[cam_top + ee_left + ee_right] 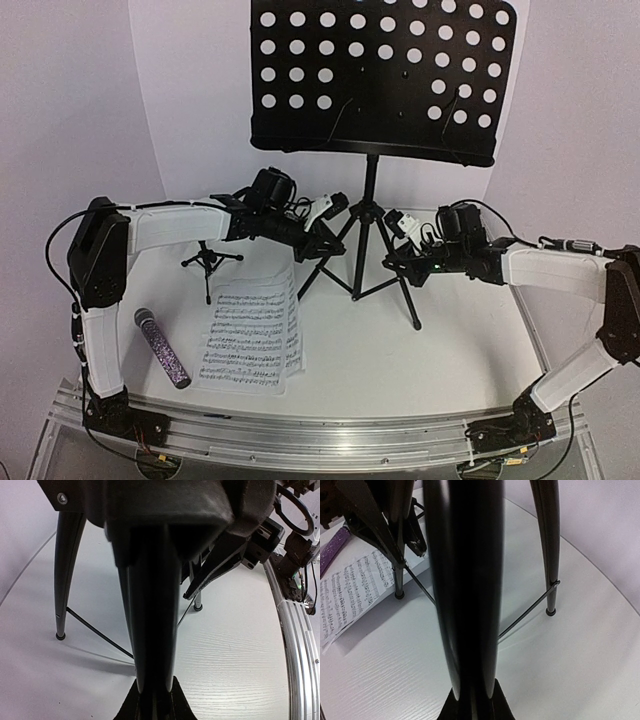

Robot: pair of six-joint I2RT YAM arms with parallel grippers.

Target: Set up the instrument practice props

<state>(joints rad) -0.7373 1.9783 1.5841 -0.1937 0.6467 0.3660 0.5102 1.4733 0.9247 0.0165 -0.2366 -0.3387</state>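
Music stand (371, 185), 1 leg tight in the clamp of each: left gripper (325, 246), right gripper (398, 264).

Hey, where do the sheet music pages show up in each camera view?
Top external: the sheet music pages lie flat, left of centre, beside the purple microphone.
Left wrist: not in it.
Right wrist: at the left edge, by one foot of the stand.
Shared landmark: the black music stand; its tripod legs fill both wrist views.
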